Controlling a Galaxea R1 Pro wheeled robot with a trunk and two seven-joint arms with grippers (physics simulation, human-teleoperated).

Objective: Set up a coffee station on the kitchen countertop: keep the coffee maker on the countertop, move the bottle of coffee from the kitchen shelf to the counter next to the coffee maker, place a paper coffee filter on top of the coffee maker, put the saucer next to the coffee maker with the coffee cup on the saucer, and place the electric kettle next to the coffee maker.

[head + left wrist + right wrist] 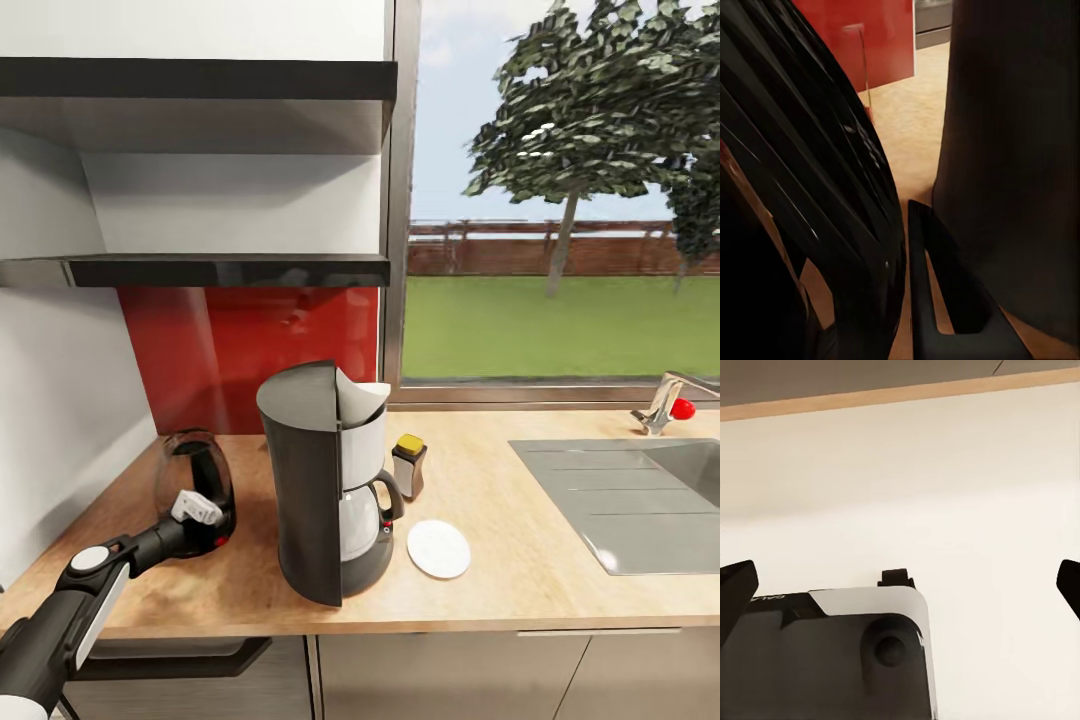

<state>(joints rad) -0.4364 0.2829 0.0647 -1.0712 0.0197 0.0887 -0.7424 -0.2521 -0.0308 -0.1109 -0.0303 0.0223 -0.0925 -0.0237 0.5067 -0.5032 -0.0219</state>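
The robot's left gripper (205, 512) is clamping the electric kettle (196, 490) on the kitchen countertop (520, 570) just beside the coffee maker (325, 480), where a level, gentle release looks wisest; the right gripper's fingertips (735, 589) are spread wide.

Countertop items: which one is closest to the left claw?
The electric kettle: the left claw is right at its body, while the coffee maker stands apart to the side.
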